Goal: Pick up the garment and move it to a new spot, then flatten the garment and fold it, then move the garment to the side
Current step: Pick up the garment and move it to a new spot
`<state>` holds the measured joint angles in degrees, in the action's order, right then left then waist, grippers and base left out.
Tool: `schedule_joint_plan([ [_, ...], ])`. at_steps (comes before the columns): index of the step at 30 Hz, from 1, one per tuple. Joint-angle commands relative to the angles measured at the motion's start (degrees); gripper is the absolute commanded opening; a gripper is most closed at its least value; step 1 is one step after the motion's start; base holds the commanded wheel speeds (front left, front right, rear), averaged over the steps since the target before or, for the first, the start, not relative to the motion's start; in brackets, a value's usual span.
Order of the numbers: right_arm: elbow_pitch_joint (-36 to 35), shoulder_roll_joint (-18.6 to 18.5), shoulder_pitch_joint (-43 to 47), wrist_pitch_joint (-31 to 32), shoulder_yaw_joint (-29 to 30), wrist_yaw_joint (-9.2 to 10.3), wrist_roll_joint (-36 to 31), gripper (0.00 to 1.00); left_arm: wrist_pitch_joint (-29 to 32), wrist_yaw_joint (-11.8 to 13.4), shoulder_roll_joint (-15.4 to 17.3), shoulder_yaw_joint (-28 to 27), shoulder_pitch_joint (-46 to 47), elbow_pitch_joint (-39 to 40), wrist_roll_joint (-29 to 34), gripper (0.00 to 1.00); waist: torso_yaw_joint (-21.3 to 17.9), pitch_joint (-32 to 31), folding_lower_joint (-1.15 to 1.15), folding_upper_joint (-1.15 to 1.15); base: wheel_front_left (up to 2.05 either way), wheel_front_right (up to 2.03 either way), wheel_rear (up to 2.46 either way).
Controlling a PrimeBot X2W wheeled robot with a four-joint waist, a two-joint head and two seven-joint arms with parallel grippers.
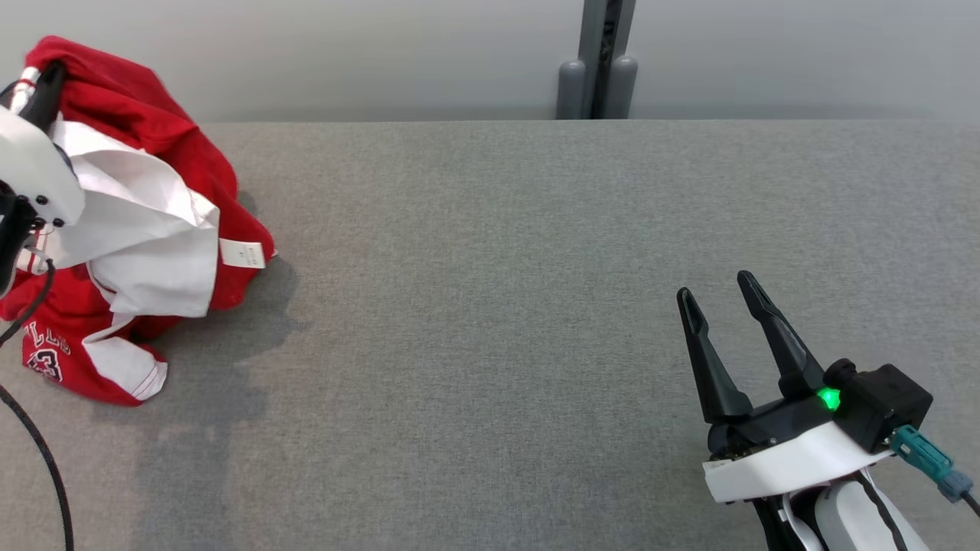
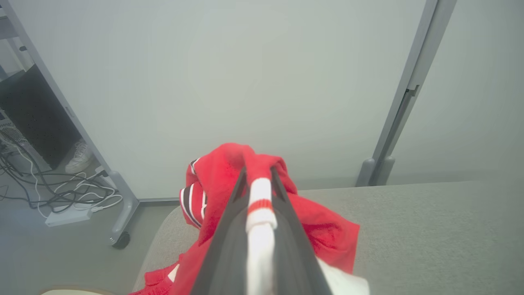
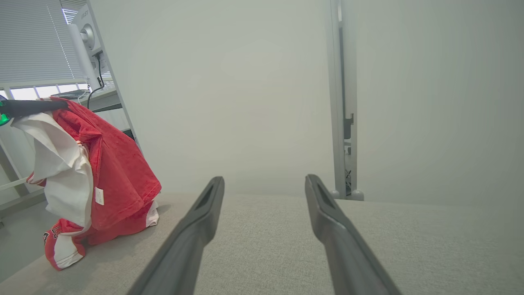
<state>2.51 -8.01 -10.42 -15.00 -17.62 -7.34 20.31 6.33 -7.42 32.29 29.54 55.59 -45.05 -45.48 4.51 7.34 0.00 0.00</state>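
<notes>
right gripper: closest to the camera, lower right of the head view [image 1: 714, 286]. Fingers spread wide with nothing between them, and it sits well above the table. Same deal in its own wrist cam [image 3: 264, 179], just bare grey cloth past the tips.
table: grey fabric top [image 1: 490, 321], runs the whole width.
garment: red and white jersey thing [image 1: 153, 130] over at the far left end of the table. The top is bunched and lifted, the bottom hem with the number print slumps on the table near the left edge. The white inside is showing a lot [image 3: 114, 164].
tag: small white label [image 1: 243, 253] hanging off the red side facing the middle of the table.
left gripper: up at the top left [image 1: 47, 76], fingers pinched together on the garment. In its wrist cam [image 2: 258, 174] a white ribbed strip with a red stripe is squeezed between them, with red cloth [image 2: 327, 229] draping below.
post: grey upright [image 1: 597, 61] behind the table's far edge, against the pale wall.
cables: messy pile on the floor [image 2: 73, 192] past the table's left end.
</notes>
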Motion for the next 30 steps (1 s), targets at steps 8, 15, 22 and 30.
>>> schedule_joint_plan([
  [8,-0.2,0.6,2.8,-0.3,1.4,-0.28,0.4,1.0,1.3,-0.1,-2.3,4.5,-1.4,8.5,-1.2,0.0,-6.2,-4.4,0.0,0.0,0.0,0.0,0.0],
  [15,-0.5,0.4,3.7,-0.3,2.5,-0.28,0.5,1.0,2.5,0.1,-5.7,8.2,-4.0,16.6,-1.4,0.0,-12.0,-5.9,0.0,0.0,0.0,0.0,0.0],
  [22,-1.1,0.2,4.0,-0.3,3.8,-0.28,0.1,1.0,2.0,1.3,-8.3,10.4,-7.0,22.5,-1.1,0.0,-16.7,-5.4,0.0,0.0,0.0,0.0,0.0],
  [30,-1.6,-0.1,3.6,-0.3,4.8,-0.28,0.0,1.0,-0.3,3.1,-11.3,12.6,-11.1,23.1,-0.2,0.0,-19.1,-3.9,0.0,0.0,0.0,0.0,0.0],
])
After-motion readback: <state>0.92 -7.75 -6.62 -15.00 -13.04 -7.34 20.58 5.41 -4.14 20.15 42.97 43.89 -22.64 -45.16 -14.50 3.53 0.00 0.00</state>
